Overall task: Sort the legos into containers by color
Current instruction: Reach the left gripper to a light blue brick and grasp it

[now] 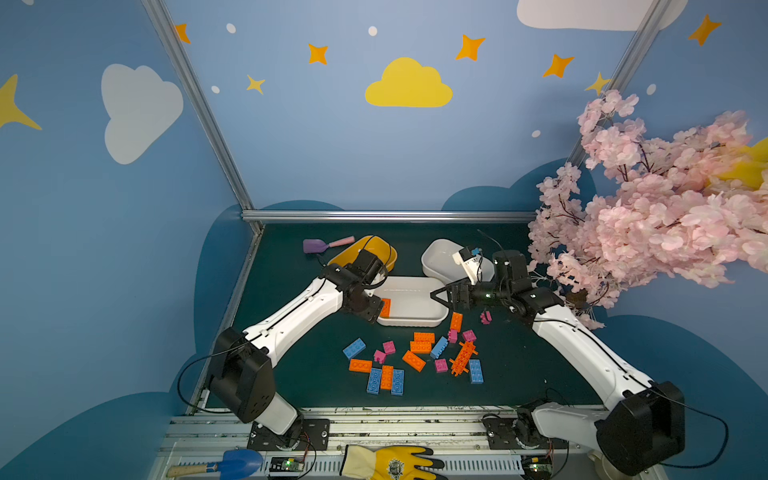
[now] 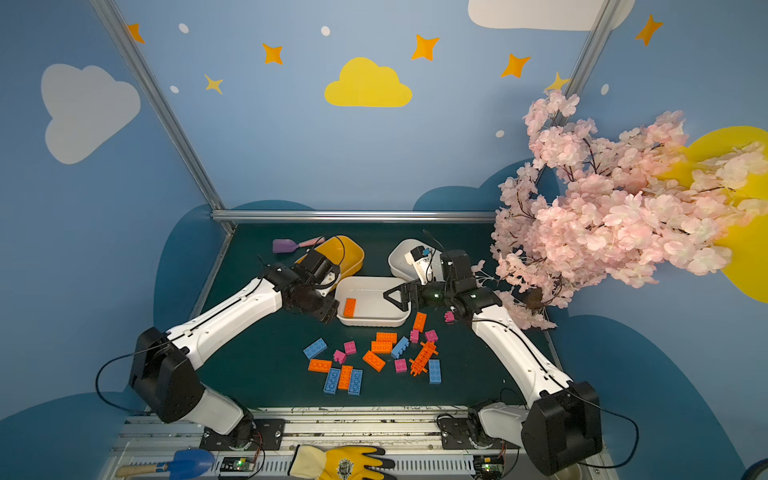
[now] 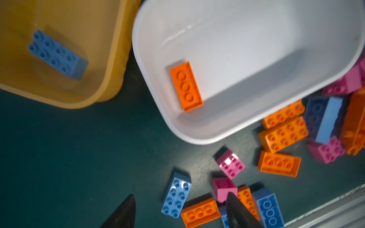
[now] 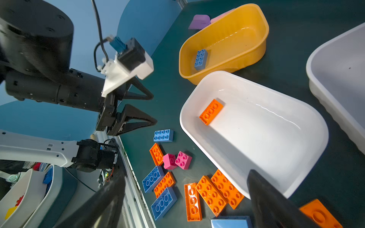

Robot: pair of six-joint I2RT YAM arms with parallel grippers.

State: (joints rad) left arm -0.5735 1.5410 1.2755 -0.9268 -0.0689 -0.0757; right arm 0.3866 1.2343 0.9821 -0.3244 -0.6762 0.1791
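Both the left hand [image 4: 155, 109] and right hand [image 4: 184, 175] hang open, empty; the light, hard, slick bricks [image 1: 420, 347] look best pinched across flat sides.

No legible text, emblem [image 1: 395, 468] on yellow glove [image 1: 409, 458] too small to read

White arm links [image 1: 299, 313], black joints [image 1: 243, 374]

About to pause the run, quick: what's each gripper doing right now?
Left gripper: open, nothing between its fingers.
Right gripper: open wide, holding nothing.
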